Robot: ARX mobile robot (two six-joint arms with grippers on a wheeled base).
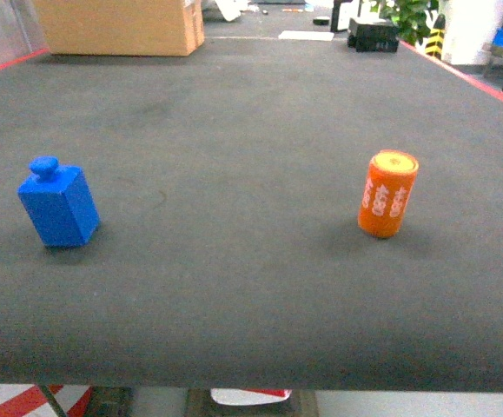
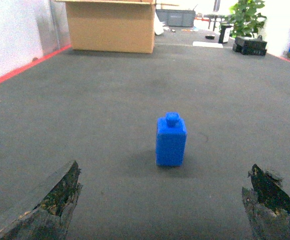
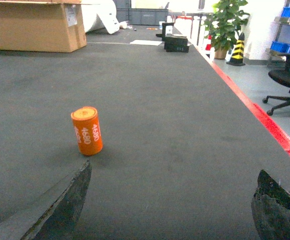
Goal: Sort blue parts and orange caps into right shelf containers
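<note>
You're right at the start here: the blue part (image 1: 58, 205) stands upright on the left of the dark table (image 1: 234, 287) and the orange cap (image 1: 387, 193) upright on the right, well apart, neither touched. Both the left gripper (image 2: 165, 207) and the right gripper (image 3: 172, 205) are spread wide and empty, held well above the table behind their targets. Next you'd ease the left one forward around the blue part, and I can see the shelf containers in the background on the right.

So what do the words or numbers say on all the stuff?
"4680": white digits printed twice down the side of the upright orange cylindrical cap.
White label on the brown cardboard box: too blurred to read.
Blue plastic block with a knob on top: no text.
</note>
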